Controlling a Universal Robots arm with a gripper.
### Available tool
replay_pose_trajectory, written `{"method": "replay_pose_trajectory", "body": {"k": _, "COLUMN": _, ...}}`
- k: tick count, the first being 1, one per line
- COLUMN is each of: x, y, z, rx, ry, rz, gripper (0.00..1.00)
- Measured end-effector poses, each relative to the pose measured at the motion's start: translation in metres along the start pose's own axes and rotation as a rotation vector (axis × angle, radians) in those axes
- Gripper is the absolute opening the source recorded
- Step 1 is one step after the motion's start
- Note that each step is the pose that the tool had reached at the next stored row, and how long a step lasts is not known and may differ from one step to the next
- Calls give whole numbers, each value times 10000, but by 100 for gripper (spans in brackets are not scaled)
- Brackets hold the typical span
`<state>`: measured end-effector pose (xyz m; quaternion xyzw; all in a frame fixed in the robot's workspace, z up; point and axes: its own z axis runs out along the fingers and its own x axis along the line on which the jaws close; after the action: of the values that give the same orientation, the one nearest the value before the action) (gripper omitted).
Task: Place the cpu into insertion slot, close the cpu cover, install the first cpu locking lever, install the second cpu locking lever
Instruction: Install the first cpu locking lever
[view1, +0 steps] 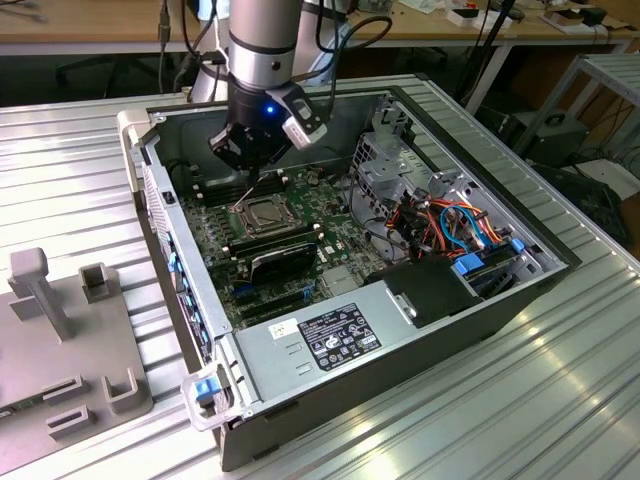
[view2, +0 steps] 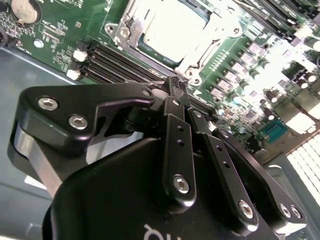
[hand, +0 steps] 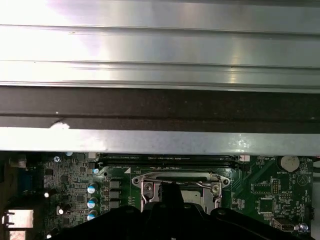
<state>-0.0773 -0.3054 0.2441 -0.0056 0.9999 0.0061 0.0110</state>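
open computer case (view1: 420, 372) sits on a ribbed aluminium table (view1: 560, 410). grey fixture plate (view1: 60, 340) at the exterior view's left; wooden bench (view1: 110, 25) with cables behind. the cpu (view2: 167, 27) lies in the insertion slot (view1: 262, 213) on the green motherboard (view2: 55, 35), and the cpu cover (view2: 126, 31) appears down around it. gripper (view2: 177, 84) hangs just above the slot's edge, fingers (view2: 175, 135) pressed together, nothing seen between them.
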Motion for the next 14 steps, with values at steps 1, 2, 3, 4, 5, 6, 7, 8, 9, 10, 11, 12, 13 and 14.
{"method": "replay_pose_trajectory", "body": {"k": 1, "x": -13, "y": 2, "z": 7, "rx": -1, "ry": -1, "rz": -1, "gripper": 11}}
{"method": "replay_pose_trajectory", "body": {"k": 2, "x": -27, "y": 3, "z": 13, "rx": -3, "ry": -2, "rz": -1, "gripper": 11}}
{"method": "replay_pose_trajectory", "body": {"k": 3, "x": -38, "y": 4, "z": 19, "rx": -3, "ry": -2, "rz": -1, "gripper": 11}}
{"method": "replay_pose_trajectory", "body": {"k": 4, "x": -49, "y": 5, "z": 25, "rx": -2, "ry": -2, "rz": -1, "gripper": 11}}
{"method": "replay_pose_trajectory", "body": {"k": 5, "x": -61, "y": 7, "z": 33, "rx": -2, "ry": -1, "rz": -1, "gripper": 11}}
{"method": "replay_pose_trajectory", "body": {"k": 6, "x": -78, "y": 12, "z": 46, "rx": -2, "ry": -1, "rz": 0, "gripper": 11}}
{"method": "replay_pose_trajectory", "body": {"k": 7, "x": -94, "y": 16, "z": 58, "rx": -1, "ry": -1, "rz": 0, "gripper": 11}}
{"method": "replay_pose_trajectory", "body": {"k": 8, "x": -101, "y": 20, "z": 65, "rx": -1, "ry": -1, "rz": 0, "gripper": 11}}
{"method": "replay_pose_trajectory", "body": {"k": 9, "x": -109, "y": 24, "z": 73, "rx": 0, "ry": -1, "rz": -1, "gripper": 11}}
{"method": "replay_pose_trajectory", "body": {"k": 10, "x": -111, "y": 28, "z": 81, "rx": -3, "ry": -2, "rz": 0, "gripper": 11}}
{"method": "replay_pose_trajectory", "body": {"k": 11, "x": -111, "y": 28, "z": 85, "rx": -10, "ry": -1, "rz": 0, "gripper": 11}}
{"method": "replay_pose_trajectory", "body": {"k": 12, "x": -111, "y": 29, "z": 92, "rx": -18, "ry": -1, "rz": 0, "gripper": 11}}
{"method": "replay_pose_trajectory", "body": {"k": 13, "x": -110, "y": 35, "z": 110, "rx": -23, "ry": -2, "rz": 2, "gripper": 11}}
{"method": "replay_pose_trajectory", "body": {"k": 14, "x": -111, "y": 38, "z": 114, "rx": -31, "ry": 0, "rz": 0, "gripper": 11}}
